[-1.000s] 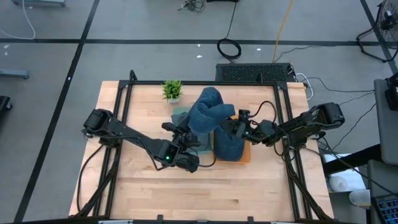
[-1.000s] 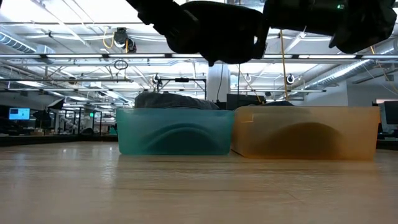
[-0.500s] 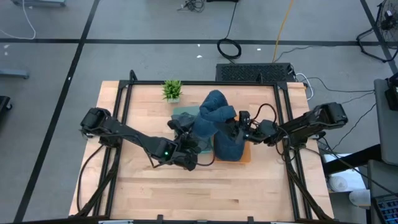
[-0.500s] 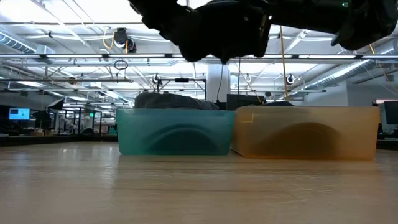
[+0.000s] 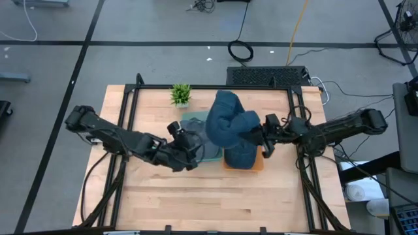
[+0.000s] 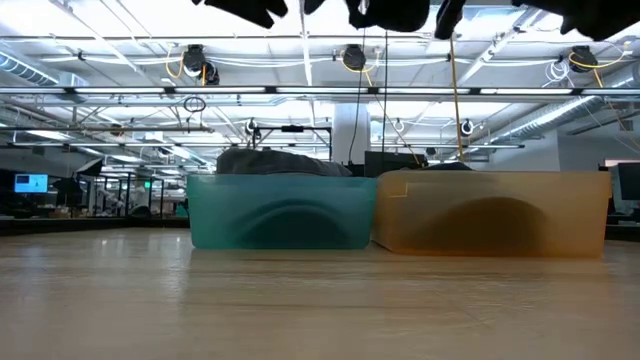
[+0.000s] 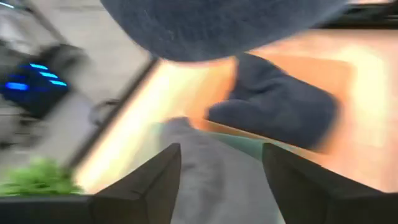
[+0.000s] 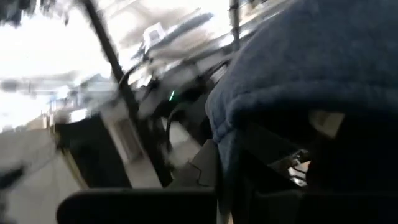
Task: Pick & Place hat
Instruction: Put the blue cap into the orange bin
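Observation:
A blue knit hat [image 5: 227, 117] hangs in the air over the two bins, and my right gripper [image 5: 261, 136] is shut on it from the table's right. It fills the right wrist view [image 8: 311, 62] and shows overhead in the left wrist view [image 7: 217, 25]. My left gripper [image 5: 189, 145] stands open just left of the hat with nothing between its fingers [image 7: 158, 183]. Below are a teal bin [image 5: 193, 121] holding a grey hat [image 7: 199, 165] and an orange bin [image 5: 260, 164] holding another blue hat [image 7: 273, 106]. My right gripper is shut on the hat's right side, near its folded edge [image 8: 231, 127]. The fingers come about level from the table's right. The cloth drapes over the fingertips and hides the place of contact. The hat is lifted clear of both bins.
The teal bin [image 6: 280, 212] and the orange bin [image 6: 490, 215] stand side by side at the table's middle. A small green plant [image 5: 181, 94] stands at the far edge. Bare wood lies along the near half of the table.
My left gripper has opened, let go of the blue hat and moved slightly toward the table's near edge. My right gripper has shut on the hat and pulled slightly toward the right. The hat has risen, nearly out of the low view's top.

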